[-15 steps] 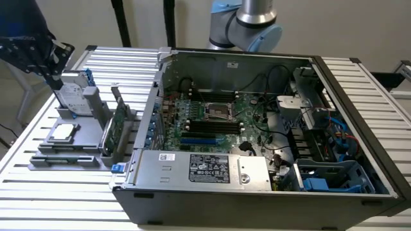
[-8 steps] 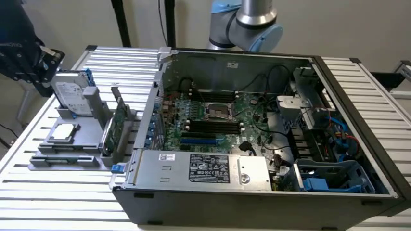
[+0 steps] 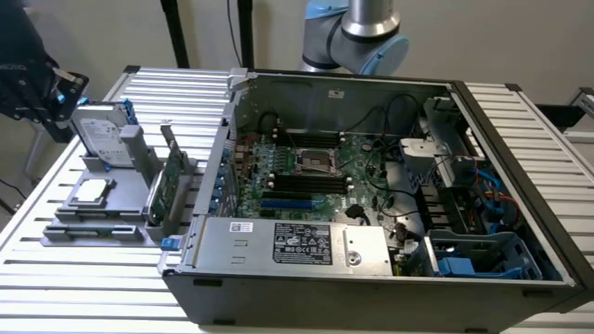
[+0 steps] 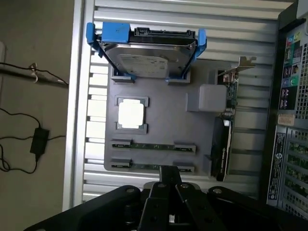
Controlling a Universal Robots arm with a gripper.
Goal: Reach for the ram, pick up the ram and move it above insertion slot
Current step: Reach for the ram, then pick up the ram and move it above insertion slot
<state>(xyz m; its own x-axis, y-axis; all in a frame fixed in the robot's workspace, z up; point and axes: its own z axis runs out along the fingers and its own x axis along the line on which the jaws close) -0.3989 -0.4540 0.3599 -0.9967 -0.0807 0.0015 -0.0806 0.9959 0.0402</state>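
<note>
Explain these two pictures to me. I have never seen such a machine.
The machine is a robot arm with a gripper. The exterior view comes from a camera off the arm; the wrist view looks down from the wrist, past the gripper. On the slatted table stands an open computer case. Beside it, on the exterior view's left, a gray holder carries a hard drive, a processor chip, an expansion card and two ram strips. The gripper hangs over the holder, nearest the ram strips, holding nothing.
</note>
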